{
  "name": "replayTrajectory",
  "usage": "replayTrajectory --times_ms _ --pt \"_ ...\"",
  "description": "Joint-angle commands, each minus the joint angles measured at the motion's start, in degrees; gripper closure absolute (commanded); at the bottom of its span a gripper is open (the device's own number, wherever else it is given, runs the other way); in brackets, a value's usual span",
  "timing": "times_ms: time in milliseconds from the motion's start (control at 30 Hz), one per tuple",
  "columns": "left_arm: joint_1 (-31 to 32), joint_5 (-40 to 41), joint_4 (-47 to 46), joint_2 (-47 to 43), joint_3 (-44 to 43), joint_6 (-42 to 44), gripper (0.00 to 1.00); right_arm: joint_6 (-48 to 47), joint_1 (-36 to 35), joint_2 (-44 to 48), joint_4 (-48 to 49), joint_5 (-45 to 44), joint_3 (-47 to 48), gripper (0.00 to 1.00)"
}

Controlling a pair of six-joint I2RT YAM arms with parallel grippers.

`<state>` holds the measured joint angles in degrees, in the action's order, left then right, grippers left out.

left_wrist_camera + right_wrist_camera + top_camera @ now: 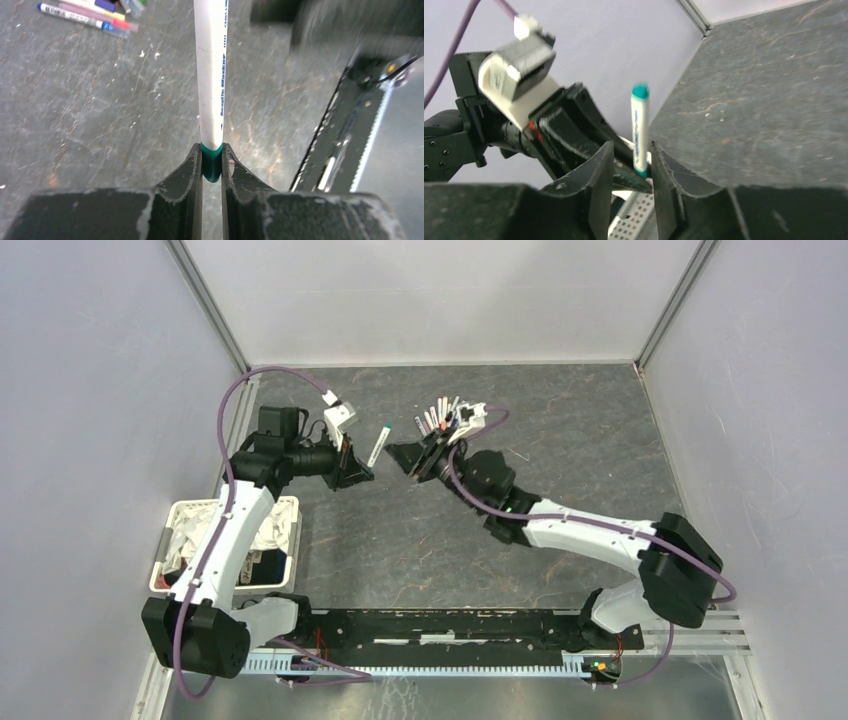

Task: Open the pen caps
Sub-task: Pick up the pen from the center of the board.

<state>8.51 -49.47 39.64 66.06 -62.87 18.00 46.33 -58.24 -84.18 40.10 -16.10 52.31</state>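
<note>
**Pinching a teal-tipped pen**

The left gripper is pressed onto the teal end of a white-barrelled pen, which sticks out toward the far side, off the dark table. The right gripper, just to its right, stands spread, holding nothing. More pens lie heaped on the table beyond it, near the far middle.

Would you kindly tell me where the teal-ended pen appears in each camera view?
Top external: teal-ended pen in the upper middle, left of centre.
Left wrist: pen upright at centre.
Right wrist: pen upright at centre.
Shared landmark: left gripper clamping its teal end.
</note>
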Motion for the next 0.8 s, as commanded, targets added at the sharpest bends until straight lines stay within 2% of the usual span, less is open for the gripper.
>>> replayTrajectory --times_ms 0,133,267,367,467,600,767 --pt "1.2 8.2 7.4 -1.6 1.7 16.1 0.98 0.1 9.3 5.6 -12.9 22.9 3.6 0.55" --pt "4.4 11.8 14.7 -1.7 2.0 26.7 0.98 -7.5 12.7 7.1 -25.1 35.4 7.6 0.42" --pt "7.0 13.7 17.1 -3.1 3.3 31.7 0.98 -13.5 13.8 6.0 -36.0 44.6 12.5 0.33" --pt "8.2 15.0 17.7 -5.3 4.0 35.1 0.98 -15.9 14.3 5.2 -39.8 50.8 14.2 0.25" --pt "9.4 15.6 19.7 -6.5 3.8 38.9 0.98 -18.5 14.3 4.8 -44.6 53.5 15.4 0.21" --pt "10.9 16.1 22.2 -6.6 2.7 40.8 0.98 -20.1 14.3 3.9 -46.2 57.7 16.6 0.17" --pt "12.0 16.7 24.6 -7.1 1.1 42.9 0.98 -20.6 14.3 0.3 -48.1 60.1 19.0 0.17"
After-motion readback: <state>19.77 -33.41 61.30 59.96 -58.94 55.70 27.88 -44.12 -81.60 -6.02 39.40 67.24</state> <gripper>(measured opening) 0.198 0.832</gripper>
